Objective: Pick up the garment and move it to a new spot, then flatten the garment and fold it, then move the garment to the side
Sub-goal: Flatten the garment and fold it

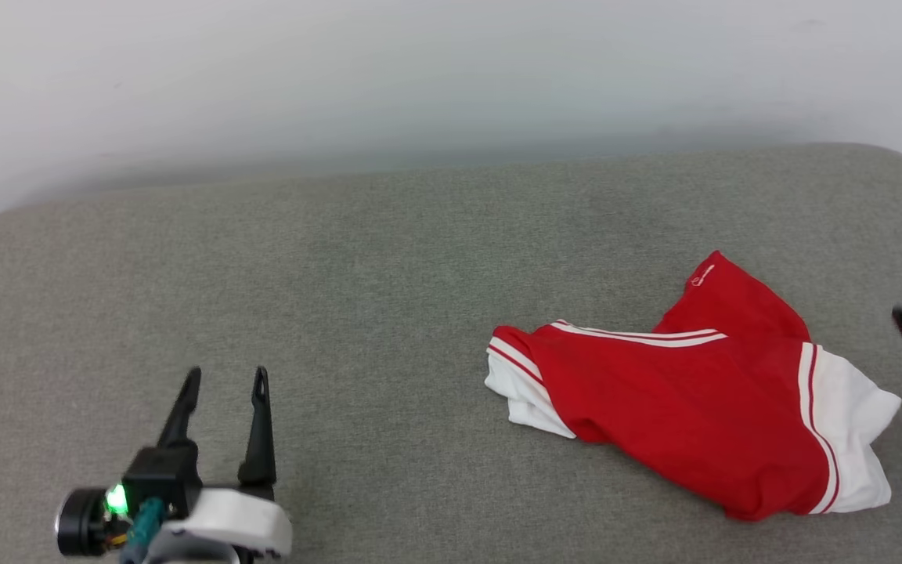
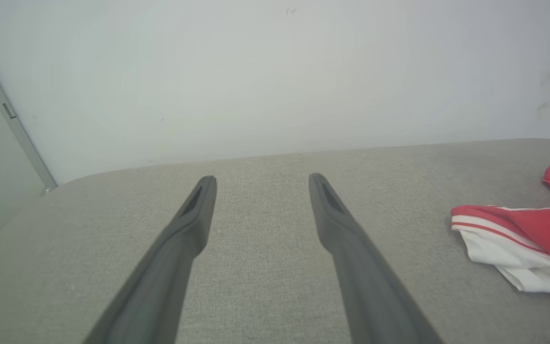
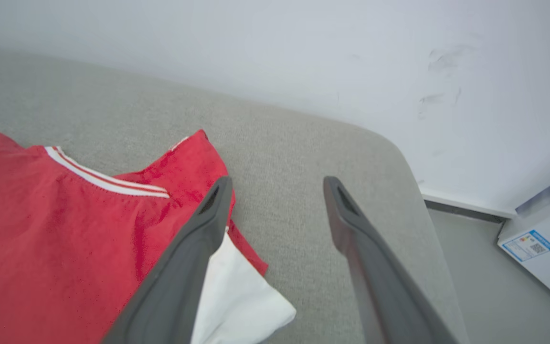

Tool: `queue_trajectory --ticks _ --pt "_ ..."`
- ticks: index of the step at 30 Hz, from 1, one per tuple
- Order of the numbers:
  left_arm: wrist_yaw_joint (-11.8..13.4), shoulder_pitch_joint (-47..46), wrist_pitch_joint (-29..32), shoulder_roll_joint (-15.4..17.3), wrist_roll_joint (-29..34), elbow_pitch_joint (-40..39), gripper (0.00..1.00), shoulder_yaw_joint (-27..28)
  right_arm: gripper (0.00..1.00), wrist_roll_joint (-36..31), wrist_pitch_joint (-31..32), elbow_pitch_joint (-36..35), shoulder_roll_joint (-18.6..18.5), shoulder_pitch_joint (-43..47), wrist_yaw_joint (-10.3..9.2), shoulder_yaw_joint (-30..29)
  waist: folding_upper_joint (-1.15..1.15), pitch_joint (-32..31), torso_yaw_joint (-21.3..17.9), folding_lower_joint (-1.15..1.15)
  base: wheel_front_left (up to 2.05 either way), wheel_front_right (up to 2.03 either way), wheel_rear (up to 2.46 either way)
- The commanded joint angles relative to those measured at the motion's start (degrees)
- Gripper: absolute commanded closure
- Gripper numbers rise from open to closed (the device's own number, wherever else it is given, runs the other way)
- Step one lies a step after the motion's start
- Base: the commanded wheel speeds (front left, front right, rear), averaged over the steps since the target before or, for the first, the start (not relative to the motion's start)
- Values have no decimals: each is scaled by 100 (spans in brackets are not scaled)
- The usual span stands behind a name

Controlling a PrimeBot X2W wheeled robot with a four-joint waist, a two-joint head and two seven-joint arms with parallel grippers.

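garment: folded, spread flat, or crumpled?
Crumpled. The garment lies loosely doubled over on the grey cushion, edges uneven, white sleeves poking out at both ends. Neither spread flat nor neatly folded.

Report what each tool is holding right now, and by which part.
Nothing is held. The left tool and the right tool both stand open and empty; the garment lies loose on the grey cushion.

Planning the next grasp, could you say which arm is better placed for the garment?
Probably right: the right gripper is open beside the garment, at its white sleeve; the left gripper is far across the cushion.
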Motion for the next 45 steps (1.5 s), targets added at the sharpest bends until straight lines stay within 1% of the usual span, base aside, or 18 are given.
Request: queue_trajectory --ticks 1,3,5,8,10,13,17,19,21,25,28,31,35,37,40,42,45 --pt "-32 -105 -15 41 33 16 0 21 0 -139 -126 -46 123 111 -4 -139 0 -23 -35 0 0 0 0" --pt "-148 -330 -15 181 83 97 0 -6 0 -634 -400 -195 499 243 -3 -787 0 -37 -71 0 0 0 0" --pt "-259 -598 -14 309 113 221 0 -48 0 -1171 -536 -488 959 440 -4 -1506 0 -44 -99 0 0 0 0" --pt "-415 -1082 171 474 139 335 0 -185 0 -1937 -605 -1175 1732 906 -4 -2376 0 -32 -130 0 0 0 0" --pt "-514 -1445 391 570 105 351 0 -292 0 -2359 -617 -1730 2251 1217 -4 -2759 0 0 -150 0 0 0 0" --pt "-635 -1990 839 714 -17 379 0 -564 0 -2856 -619 -2402 2922 1716 -4 -3029 0 71 -185 0 0 0 0" --pt "-710 -2787 1526 887 -399 413 0 -1105 0 -3176 -615 -2935 3490 2095 -4 -3116 0 224 -244 0 0 0 0" --pt "-709 -3164 1880 1037 -641 402 0 -1631 0 -3190 -615 -3061 3695 2199 -4 -3087 0 315 -296 0 0 0 0" --pt "-709 -3573 2267 1229 -977 420 0 -2108 0 -3204 -616 -3171 3859 2251 -4 -3067 0 413 -349 0 0 0 0" --pt "-710 -4338 3221 1580 -1766 543 0 -3273 0 -3209 -621 -3282 4118 2362 -4 -2915 0 631 -485 0 0 0 0" --pt "-710 -4842 4050 1833 -2491 633 0 -4157 0 -3193 -622 -3324 4224 2350 -3 -2807 0 809 -607 0 0 0 0" --pt "-710 -5295 4767 2035 -3139 617 0 -4910 0 -3272 -623 -3369 4290 2296 -3 -2690 0 997 -722 0 0 0 0" --pt "-711 -5866 5682 2294 -3831 449 0 -5956 0 -3300 -624 -3404 4340 2159 -3 -2613 0 1273 -870 0 0 0 0" --pt "-710 -6168 6025 2384 -4095 353 0 -6436 0 -3319 -624 -3420 4368 2103 -3 -2573 0 1410 -933 0 0 0 0" --pt "-711 -6513 6364 2487 -4367 264 0 -7007 0 -3308 -624 -3419 4388 1963 -3 -2497 0 1628 -1033 0 0 0 0" --pt "-711 -6654 6541 2496 -4503 230 0 -7185 0 -3299 -623 -3421 4396 1873 -3 -2447 0 1756 -1100 0 0 0 0" --pt "-711 -6719 6819 2498 -4575 147 0 -7273 0 -3228 -624 -3422 4402 1742 -3 -2378 0 1934 -1197 0 0 0 0"
